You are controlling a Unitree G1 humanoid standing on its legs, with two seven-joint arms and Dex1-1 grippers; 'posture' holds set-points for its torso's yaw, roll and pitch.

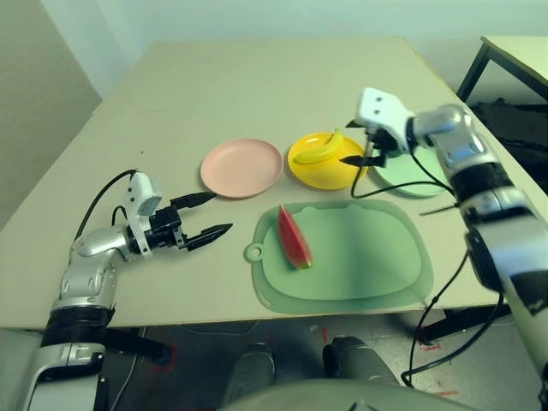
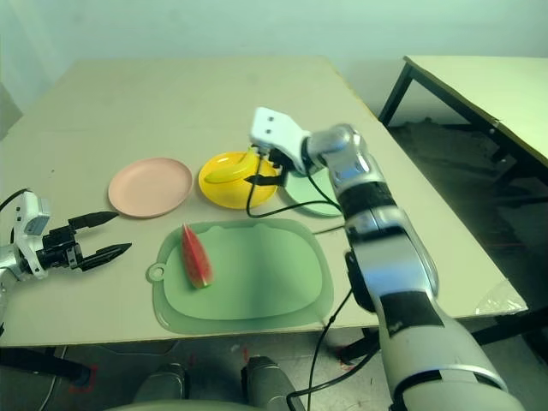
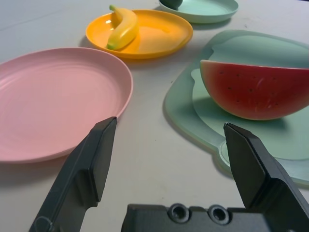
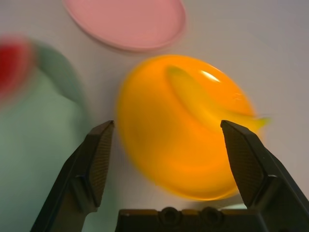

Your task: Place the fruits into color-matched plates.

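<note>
- Tabletop (image 1: 257, 94): three plates in a row across the middle, cutting mat (image 1: 360, 257) in front of them toward 6 o'clock
- Pink plate (image 1: 241, 168) at the 9 o'clock end of the row, bare
- Yellow plate (image 1: 328, 160) in the middle of the row; banana (image 1: 320, 150) lies on it, toward its 10 o'clock part
- Mint green plate (image 1: 409, 176) at the 3 o'clock end, largely hidden behind the right arm in the head views; in the left wrist view a dark green avocado (image 3: 171, 3) sits on this plate, cut off by the picture edge
- Watermelon wedge (image 1: 294, 236) lies on the cutting mat, on its 9 o'clock half, red face showing, green rind underneath; apart from all three plates
- Right gripper (image 1: 358, 155) hovers over the 3 o'clock rim of the yellow plate, between that plate and the mint green one; fingers (image 4: 94, 159) spread wide, nothing between them, banana visible beyond the gap
- Left gripper (image 1: 210, 216) low over bare tabletop at 7 o'clock of the pink plate and 9 o'clock of the mat; fingers (image 3: 89, 166) spread wide, holding nothing, pointing toward the gap between pink plate and watermelon wedge
</note>
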